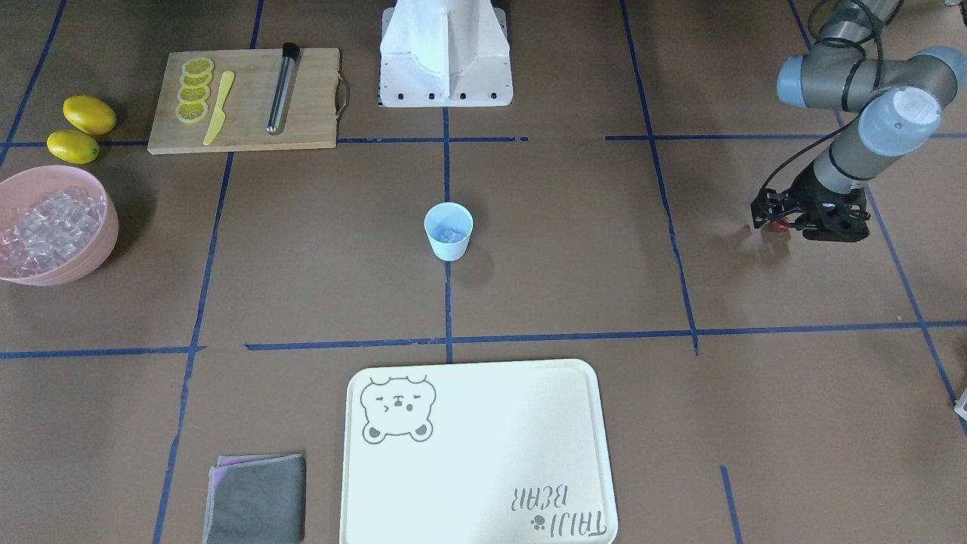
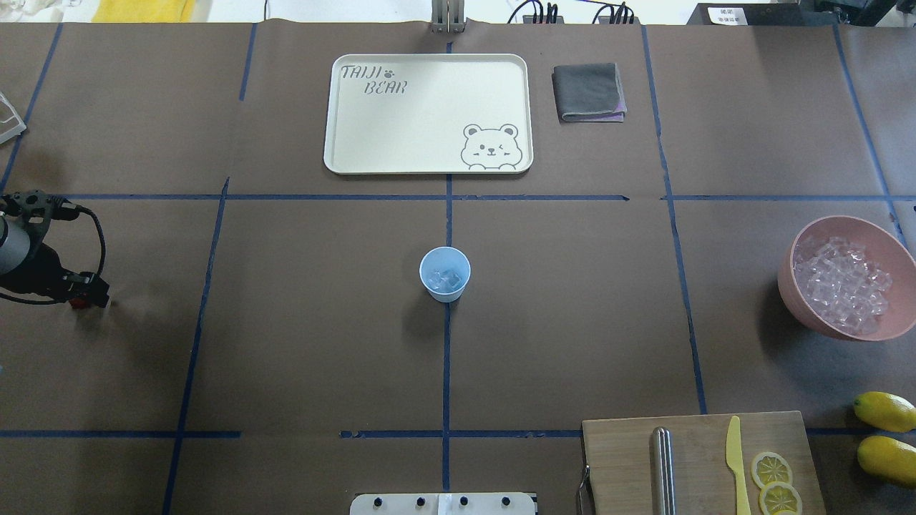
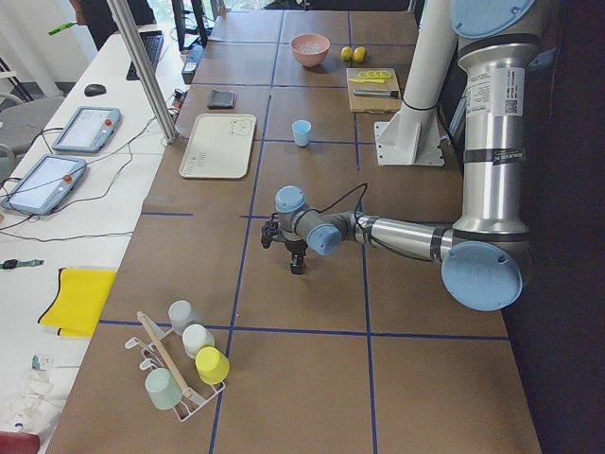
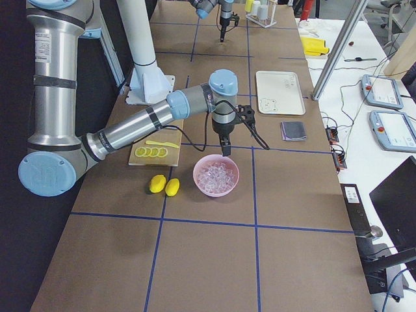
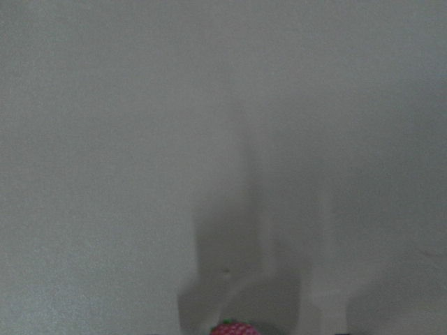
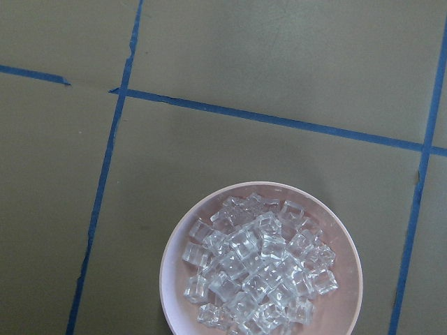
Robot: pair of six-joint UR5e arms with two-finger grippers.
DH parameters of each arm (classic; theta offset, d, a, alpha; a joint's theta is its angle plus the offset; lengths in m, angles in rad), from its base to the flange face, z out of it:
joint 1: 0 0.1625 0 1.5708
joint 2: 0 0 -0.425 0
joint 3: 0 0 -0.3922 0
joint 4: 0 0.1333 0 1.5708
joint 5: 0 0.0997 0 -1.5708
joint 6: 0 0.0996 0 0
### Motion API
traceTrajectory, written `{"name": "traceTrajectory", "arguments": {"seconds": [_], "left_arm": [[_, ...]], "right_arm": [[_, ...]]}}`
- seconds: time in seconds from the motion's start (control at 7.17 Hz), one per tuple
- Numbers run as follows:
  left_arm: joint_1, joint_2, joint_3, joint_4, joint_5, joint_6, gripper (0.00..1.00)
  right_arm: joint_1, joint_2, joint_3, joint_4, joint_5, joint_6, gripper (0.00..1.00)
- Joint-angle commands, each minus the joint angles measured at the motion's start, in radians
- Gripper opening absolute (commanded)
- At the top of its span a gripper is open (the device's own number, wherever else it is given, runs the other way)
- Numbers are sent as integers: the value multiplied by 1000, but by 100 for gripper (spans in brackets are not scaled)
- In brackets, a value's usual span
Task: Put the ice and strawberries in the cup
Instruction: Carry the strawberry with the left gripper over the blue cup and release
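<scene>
Strawberry (image 5: 235,328), red and dimpled, is between my left hand's open fingers at the left end of the worktop (image 1: 574,249). Pale blue tapered cup (image 1: 449,230) stands mid-worktop, clear ice (image 1: 452,236) inside. Right hand (image 4: 225,151) hangs over the bowl (image 4: 197,179); I can't tell its grip.

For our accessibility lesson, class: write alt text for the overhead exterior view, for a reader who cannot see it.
A pale blue cup holding a few ice cubes stands mid-table, while the left gripper at the left edge is open around a red strawberry. A pink bowl of ice sits right; a cream tray lies beyond the cup.
</scene>
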Motion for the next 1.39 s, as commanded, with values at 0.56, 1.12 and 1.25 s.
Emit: {"name": "traceTrajectory", "arguments": {"seconds": [0.56, 1.12, 1.25], "left_arm": [[-1, -94, -203, 10, -133, -244, 0], [264, -597, -77, 18, 71, -709, 0], [348, -687, -9, 15, 187, -748, 0]], "right_arm": [[0, 0, 9, 1, 2, 0, 100], [0, 0, 5, 3, 20, 3, 100], [0, 0, 3, 3, 20, 5, 100]]}}
